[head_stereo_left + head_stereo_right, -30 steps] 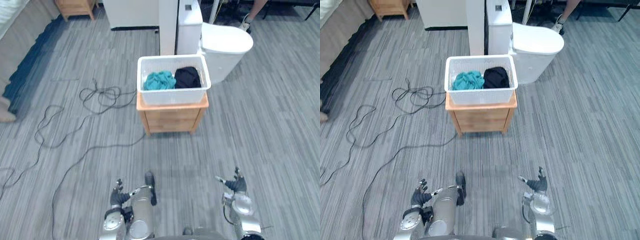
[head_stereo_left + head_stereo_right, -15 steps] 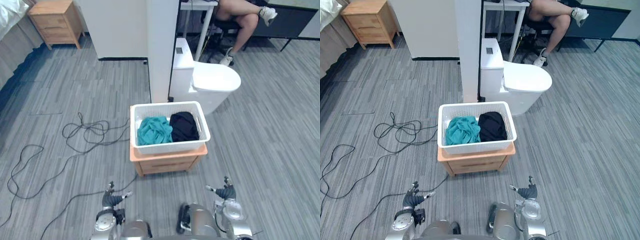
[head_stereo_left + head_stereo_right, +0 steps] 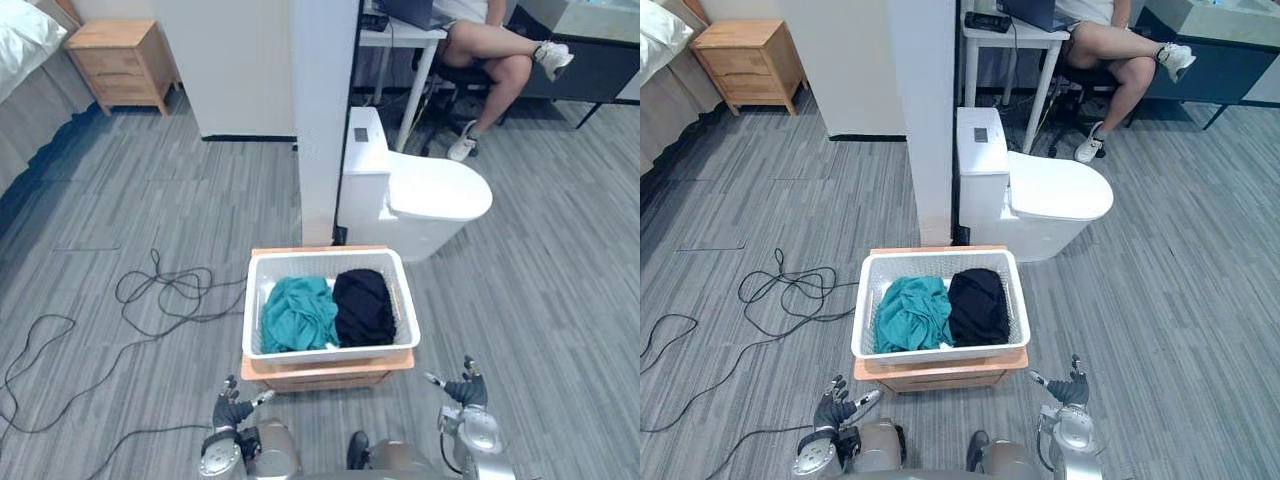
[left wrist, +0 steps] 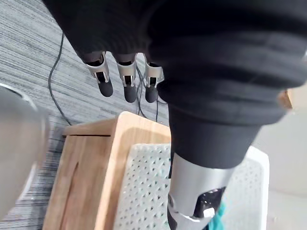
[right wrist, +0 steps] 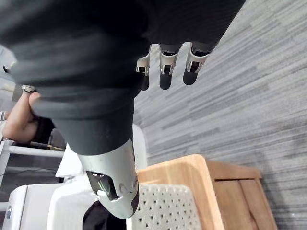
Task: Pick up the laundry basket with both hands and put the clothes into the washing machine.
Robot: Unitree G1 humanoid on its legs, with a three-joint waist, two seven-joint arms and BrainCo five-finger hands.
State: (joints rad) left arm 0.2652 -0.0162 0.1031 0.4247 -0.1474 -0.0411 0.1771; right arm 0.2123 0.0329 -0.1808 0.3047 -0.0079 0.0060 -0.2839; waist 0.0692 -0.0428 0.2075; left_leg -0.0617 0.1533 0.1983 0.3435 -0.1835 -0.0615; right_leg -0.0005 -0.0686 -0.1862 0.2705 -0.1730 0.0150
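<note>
The camera has advanced since the earlier frame. The white laundry basket [image 3: 330, 352] now lies nearer, on a low wooden surface [image 3: 330, 378], and holds a teal garment [image 3: 298, 315] beside a black garment [image 3: 362, 308]. The left hand [image 3: 233, 410] and right hand [image 3: 466, 392] hover short of it, fingers apparently extended and empty. A toilet [image 3: 430, 195] stands behind.

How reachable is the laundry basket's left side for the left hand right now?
Probably yes. The left hand hangs open, low and just short of the laundry basket, with nothing between. The basket sits atop a wooden nightstand, so the hand must rise to the rim.
</note>
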